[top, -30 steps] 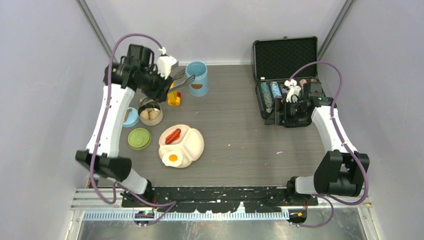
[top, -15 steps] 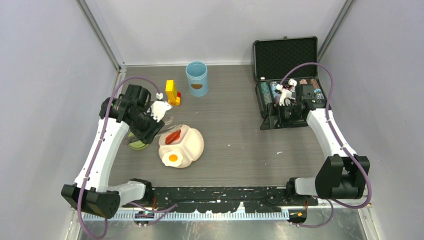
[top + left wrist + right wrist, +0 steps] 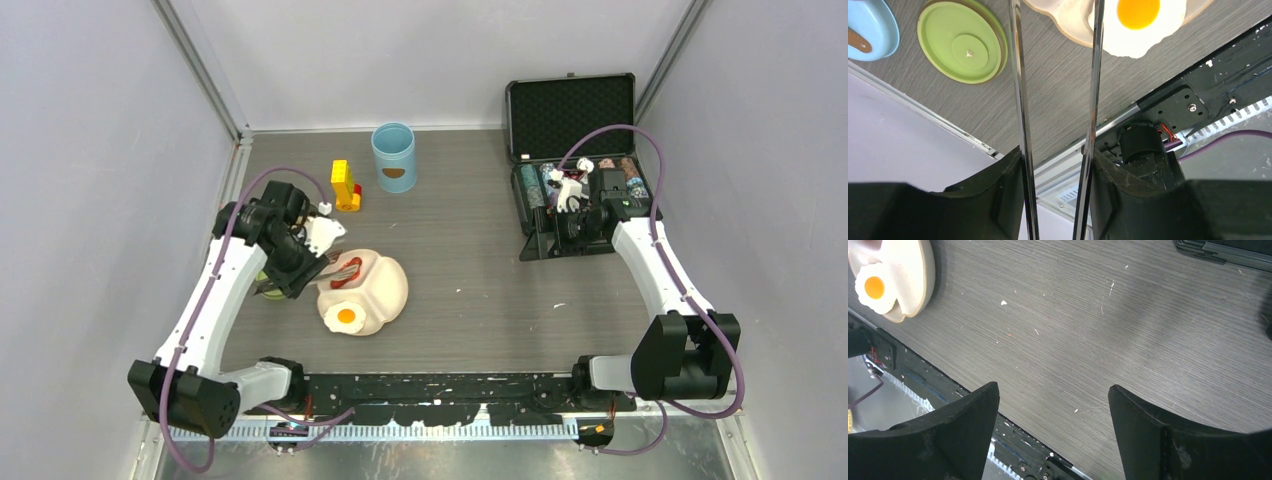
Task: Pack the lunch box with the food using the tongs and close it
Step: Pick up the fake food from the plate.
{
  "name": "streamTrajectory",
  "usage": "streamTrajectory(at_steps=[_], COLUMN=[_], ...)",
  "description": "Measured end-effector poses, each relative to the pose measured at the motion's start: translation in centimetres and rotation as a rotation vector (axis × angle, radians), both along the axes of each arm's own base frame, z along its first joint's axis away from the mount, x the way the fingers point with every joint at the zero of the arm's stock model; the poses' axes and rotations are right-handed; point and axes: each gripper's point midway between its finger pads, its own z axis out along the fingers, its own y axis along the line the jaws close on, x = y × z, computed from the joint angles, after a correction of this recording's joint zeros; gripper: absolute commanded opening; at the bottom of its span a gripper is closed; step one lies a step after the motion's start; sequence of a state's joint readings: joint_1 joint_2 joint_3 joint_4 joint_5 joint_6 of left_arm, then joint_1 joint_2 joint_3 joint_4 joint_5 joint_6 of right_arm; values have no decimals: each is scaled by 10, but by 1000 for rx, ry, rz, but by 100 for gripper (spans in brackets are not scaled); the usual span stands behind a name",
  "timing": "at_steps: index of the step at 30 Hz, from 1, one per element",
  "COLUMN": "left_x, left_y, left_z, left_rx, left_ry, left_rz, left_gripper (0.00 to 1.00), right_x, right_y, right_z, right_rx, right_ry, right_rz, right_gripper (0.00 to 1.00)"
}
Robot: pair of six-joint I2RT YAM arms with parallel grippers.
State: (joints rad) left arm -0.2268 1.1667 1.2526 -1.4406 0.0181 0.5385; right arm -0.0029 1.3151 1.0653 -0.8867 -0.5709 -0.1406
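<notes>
Left gripper (image 3: 1055, 172) clamped on the tongs (image 3: 1018, 100) — both arms run out from between its fingers over the cream plate (image 3: 390, 291), one crossing the fried egg (image 3: 1138, 20). Light-blue canister (image 3: 393, 155) stands well apart, open-topped. Right gripper (image 3: 1053, 405) — jaws wide apart, holding nothing, above the worktop (image 3: 1108, 325).

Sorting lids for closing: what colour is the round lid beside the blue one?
The lid is light green; left wrist view shows it best.

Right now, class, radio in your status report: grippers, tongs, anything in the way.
Left gripper shut on tongs, tips at sausages on plate. Right gripper open, empty, near black case. No obstruction seen.
</notes>
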Motion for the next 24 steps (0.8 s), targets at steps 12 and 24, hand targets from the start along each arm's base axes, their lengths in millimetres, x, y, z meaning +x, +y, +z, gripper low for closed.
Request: streamTrajectory(at_steps=[12, 24], left_x=[26, 30], left_y=[-10, -12], left_z=[-21, -34], left_rx=[16, 50], left_ry=[28, 45], left_rz=[-25, -51], left_gripper=[41, 35], right_x=[0, 0], right_y=[-2, -3], right_z=[-1, -2], right_rx=[-13, -22], right_ry=[2, -2], right_rz=[-2, 0], right_gripper=[85, 85])
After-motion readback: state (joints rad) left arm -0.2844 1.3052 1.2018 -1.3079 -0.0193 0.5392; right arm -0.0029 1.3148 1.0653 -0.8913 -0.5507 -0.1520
